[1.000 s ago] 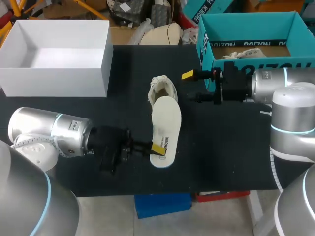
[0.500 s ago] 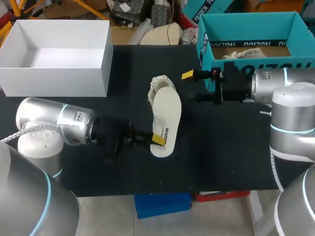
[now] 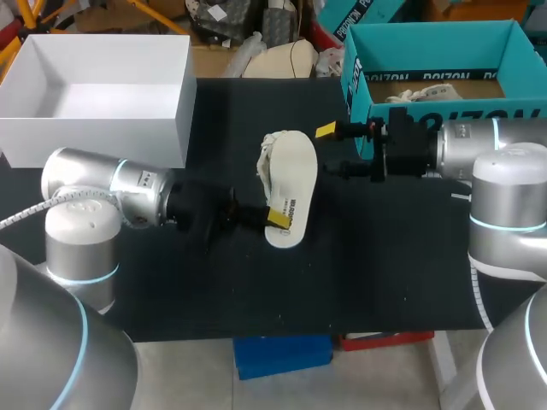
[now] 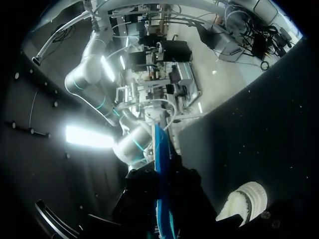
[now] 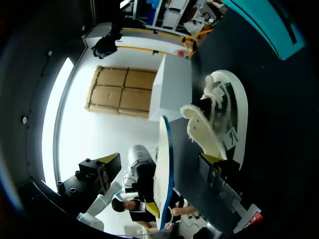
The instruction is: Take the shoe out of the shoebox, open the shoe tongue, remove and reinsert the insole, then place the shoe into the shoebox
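Teal shoebox [image 3: 427, 27] behind my right gripper [image 3: 329, 150], fingers spread, is holding something white. White box [image 3: 94, 137] is sitting beyond my left gripper [image 3: 275, 219], which, clamped on the insole [image 3: 291, 179], is sliding it farther over the shoe [image 3: 270, 152].

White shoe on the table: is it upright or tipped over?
Upright: the white fabric shoe stands on its sole, beneath the pale loose insole in the head view.

Head view evenly lit; wrist views dim, bright glare patches.
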`<state>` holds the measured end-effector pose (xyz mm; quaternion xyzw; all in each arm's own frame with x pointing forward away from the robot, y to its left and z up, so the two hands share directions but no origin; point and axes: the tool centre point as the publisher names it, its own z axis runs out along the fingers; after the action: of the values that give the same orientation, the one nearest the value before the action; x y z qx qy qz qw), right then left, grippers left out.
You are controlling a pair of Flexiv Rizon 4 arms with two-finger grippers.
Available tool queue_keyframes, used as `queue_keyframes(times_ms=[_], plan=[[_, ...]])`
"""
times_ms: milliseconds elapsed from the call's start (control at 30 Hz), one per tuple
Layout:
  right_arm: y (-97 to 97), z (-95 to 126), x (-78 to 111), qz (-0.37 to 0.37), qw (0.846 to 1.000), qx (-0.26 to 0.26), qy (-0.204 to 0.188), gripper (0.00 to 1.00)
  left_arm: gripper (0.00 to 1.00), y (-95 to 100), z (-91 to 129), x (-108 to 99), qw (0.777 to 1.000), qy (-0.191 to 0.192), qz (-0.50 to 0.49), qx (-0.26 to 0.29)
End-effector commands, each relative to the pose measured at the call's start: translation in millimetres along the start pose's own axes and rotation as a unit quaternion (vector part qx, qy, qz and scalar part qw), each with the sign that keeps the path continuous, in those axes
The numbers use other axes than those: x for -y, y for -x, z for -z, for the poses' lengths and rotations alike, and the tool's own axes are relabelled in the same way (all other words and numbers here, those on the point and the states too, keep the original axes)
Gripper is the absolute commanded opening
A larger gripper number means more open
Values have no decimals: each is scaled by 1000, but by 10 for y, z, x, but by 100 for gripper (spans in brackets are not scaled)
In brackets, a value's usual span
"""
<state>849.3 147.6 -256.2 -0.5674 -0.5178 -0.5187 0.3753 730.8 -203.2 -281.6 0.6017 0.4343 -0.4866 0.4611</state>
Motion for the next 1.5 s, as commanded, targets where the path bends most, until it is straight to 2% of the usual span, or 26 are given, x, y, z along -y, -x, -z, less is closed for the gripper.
queue_keyframes(times_ms=[33, 533, 667, 967, 1000, 1067, 1100, 1133, 1167, 1233, 1367, 1500], plan=[[2, -10, 7, 0, 1000, 1, 1, 100, 0, -17, -25, -72, 1000, -1, -3, 3], [2, -10, 7, 0, 1000, 1, 1, 100, 0, -23, -21, -80, 1000, -1, -3, 2], [78, -21, 34, 5, 999, -22, -29, 100, 0, -23, -21, -80, 1000, -1, -3, 2], [159, -243, 255, -12, 996, -21, -83, 100, 0, -23, -21, -80, 1000, -1, -3, 2], [153, -267, 276, -13, 996, -22, -84, 93, 0, -23, -21, -80, 1000, -1, -3, 2], [131, -297, 313, -13, 996, -23, -87, 93, 0, -23, -21, -80, 1000, -1, -3, 2], [125, -304, 327, -15, 996, -20, -90, 80, 0, -23, -21, -80, 1000, -1, -3, 2], [117, -317, 345, -17, 995, -14, -93, 56, 0, -23, -21, -80, 1000, -1, -3, 2], [107, -329, 359, -17, 995, -15, -93, 49, 0, -23, -21, -80, 1000, -1, -3, 2], [86, -352, 393, -22, 995, -6, -100, 47, 0, -23, -21, -80, 1000, -1, -3, 2], [92, -407, 459, -30, 994, 2, -106, 31, 0, -23, -21, -80, 1000, -1, -3, 2], [128, -457, 480, -35, 994, 2, -104, 29, 0, -23, -21, -80, 1000, -1, -3, 2]])
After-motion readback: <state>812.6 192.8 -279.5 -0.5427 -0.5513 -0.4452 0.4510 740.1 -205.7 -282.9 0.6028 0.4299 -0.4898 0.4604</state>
